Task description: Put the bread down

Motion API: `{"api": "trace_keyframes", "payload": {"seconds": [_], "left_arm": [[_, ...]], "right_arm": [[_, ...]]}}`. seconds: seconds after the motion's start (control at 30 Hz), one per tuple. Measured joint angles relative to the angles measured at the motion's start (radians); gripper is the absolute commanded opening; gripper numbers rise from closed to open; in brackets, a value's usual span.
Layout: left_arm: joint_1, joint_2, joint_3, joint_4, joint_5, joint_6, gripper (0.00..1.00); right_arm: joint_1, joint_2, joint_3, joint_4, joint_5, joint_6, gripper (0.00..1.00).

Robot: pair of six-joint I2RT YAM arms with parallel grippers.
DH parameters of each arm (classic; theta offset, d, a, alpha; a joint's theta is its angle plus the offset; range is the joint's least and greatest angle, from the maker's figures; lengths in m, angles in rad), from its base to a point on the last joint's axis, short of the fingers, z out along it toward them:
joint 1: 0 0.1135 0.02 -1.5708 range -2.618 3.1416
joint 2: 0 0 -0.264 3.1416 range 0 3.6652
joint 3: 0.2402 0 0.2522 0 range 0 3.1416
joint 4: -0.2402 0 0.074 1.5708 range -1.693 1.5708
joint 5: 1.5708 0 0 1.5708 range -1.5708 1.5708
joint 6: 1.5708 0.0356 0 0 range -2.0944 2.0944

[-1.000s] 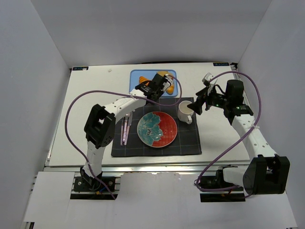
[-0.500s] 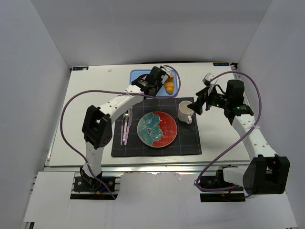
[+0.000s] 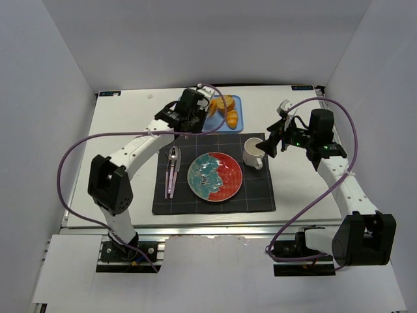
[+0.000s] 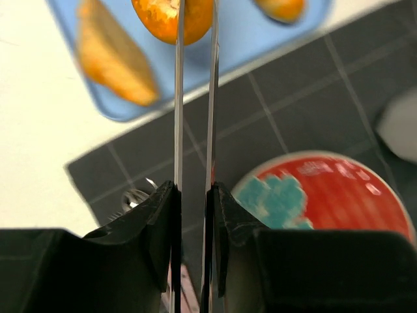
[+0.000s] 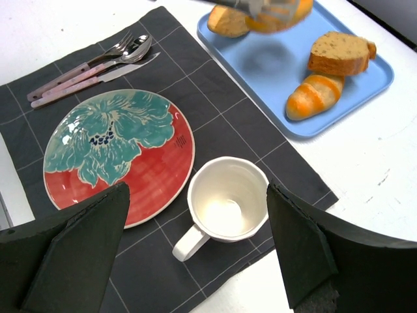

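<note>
Left tool (image 4: 195, 26): blades nearly together, clamped on the bread (image 4: 156, 18).
Bread: raised over the blue tray (image 5: 355, 91), near its mat-side edge.
Right tool (image 3: 268, 145): fingers wide apart, gripping nothing, above the mug (image 5: 225, 202).
Mug: on the dark mat (image 5: 221, 104), just beside the plate (image 5: 117, 153).
Tray: on the tabletop (image 3: 124, 137), carrying a croissant (image 5: 314, 96) and a cut roll (image 5: 339, 53).

Plate (image 3: 215, 177) on the mat (image 3: 260, 195), on the tabletop (image 3: 117, 163); cutlery (image 3: 172, 171) left of it, cup (image 3: 253, 152) right; tray (image 5: 260, 65) behind, bread (image 4: 156, 19) above it.
</note>
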Motion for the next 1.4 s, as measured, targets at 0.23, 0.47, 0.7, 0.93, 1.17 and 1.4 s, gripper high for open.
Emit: {"api": "trace_keyframes", "payload": {"seconds": [0.23, 0.47, 0.7, 0.93, 1.17, 1.4], "left_arm": [[-0.005, -0.264, -0.282, 0.083, 0.220, -0.046, 0.04], [-0.037, -0.537, -0.494, 0.086, 0.323, -0.142, 0.04], [-0.144, -0.642, -0.632, 0.036, 0.352, -0.235, 0.07], [-0.225, -0.625, -0.687, -0.037, 0.311, -0.277, 0.35], [-0.246, -0.621, -0.687, -0.054, 0.271, -0.288, 0.54], [-0.246, -0.646, -0.687, -0.053, 0.270, -0.311, 0.51]], "right_arm": [[-0.002, -0.016, 0.000, -0.010, -0.050, -0.052, 0.89], [-0.005, -0.027, 0.000, -0.032, -0.074, -0.080, 0.89], [-0.005, -0.017, 0.000, -0.054, -0.092, -0.092, 0.89], [-0.005, -0.013, 0.000, -0.059, -0.092, -0.093, 0.90], [-0.005, -0.013, 0.000, -0.084, -0.091, -0.096, 0.90], [-0.006, -0.013, 0.000, -0.085, -0.092, -0.096, 0.89]]}}
